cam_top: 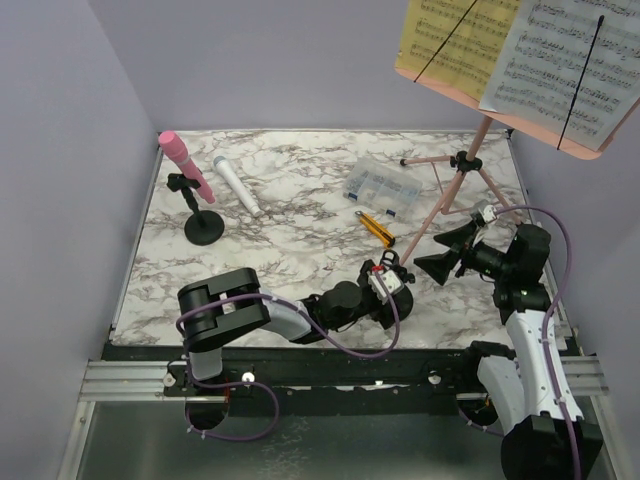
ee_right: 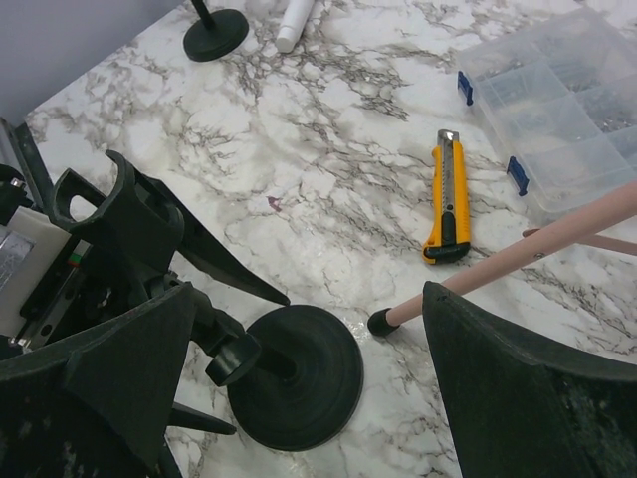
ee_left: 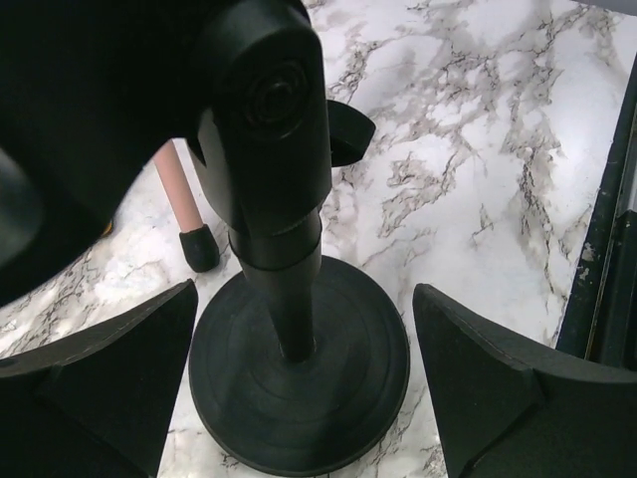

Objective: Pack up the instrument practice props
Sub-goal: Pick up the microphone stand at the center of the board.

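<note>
1. The left gripper (ee_left: 304,299) is spread wide astride an empty black mic holder (ee_left: 338,398). The holder's round base stands on the bench (cam_top: 300,250) between the fingers, and it is not clamped.
2. The right gripper (ee_right: 309,299) is held wide open and empty, near a foot of the pink music rack (cam_top: 483,130).
3. Beyond, a utility knife (cam_top: 375,228) and a clear box (cam_top: 380,187) are laid.
4. A yellow page (cam_top: 455,40) and a white page (cam_top: 565,60) are carried on the rack.
5. At far left, the pink microphone (cam_top: 185,165) is seated tilted in a second holder (cam_top: 204,226), with the white microphone (cam_top: 237,185) laid beside it.

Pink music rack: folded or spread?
Spread. The pink music rack stands on three splayed tripod legs, with its desk up and holding the sheet-music pages.
</note>
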Controlling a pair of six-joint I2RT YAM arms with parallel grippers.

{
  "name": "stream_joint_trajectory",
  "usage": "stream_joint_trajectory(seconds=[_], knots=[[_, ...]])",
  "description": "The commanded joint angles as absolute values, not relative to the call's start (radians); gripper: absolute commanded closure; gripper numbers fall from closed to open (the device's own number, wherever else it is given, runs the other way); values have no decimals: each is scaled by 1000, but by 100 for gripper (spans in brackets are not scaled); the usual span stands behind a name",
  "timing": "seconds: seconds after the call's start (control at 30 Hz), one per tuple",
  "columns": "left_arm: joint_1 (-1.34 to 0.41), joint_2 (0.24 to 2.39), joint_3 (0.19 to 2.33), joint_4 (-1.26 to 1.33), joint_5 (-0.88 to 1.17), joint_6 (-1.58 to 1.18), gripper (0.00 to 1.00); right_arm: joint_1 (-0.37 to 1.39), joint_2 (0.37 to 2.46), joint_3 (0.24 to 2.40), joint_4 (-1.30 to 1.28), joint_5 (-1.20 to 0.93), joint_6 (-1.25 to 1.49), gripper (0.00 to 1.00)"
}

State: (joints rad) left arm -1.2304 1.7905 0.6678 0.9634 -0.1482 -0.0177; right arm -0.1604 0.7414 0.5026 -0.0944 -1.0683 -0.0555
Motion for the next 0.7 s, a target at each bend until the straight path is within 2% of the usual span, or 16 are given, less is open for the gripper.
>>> stream_joint_trajectory(seconds=[0.0,0.13,0.23,0.5,0.57,0.67], knots=[[-1230,1824,679,1049,-125,-30,12,-185,707,512,-74,-1029,-86,0],[-1230,1845,679,1077,-125,-42,21,-205,687,512,-77,-1022,-83,0],[-1231,1862,684,1089,-136,-44,39,-216,683,511,-77,-1025,-77,0],[-1230,1881,685,1108,-205,-39,44,-232,677,509,-78,-1031,-70,1],[-1231,1878,681,1109,-221,-34,51,-233,676,508,-77,-1032,-69,0],[-1230,1875,675,1115,-229,-31,57,-237,675,506,-76,-1034,-69,0]])
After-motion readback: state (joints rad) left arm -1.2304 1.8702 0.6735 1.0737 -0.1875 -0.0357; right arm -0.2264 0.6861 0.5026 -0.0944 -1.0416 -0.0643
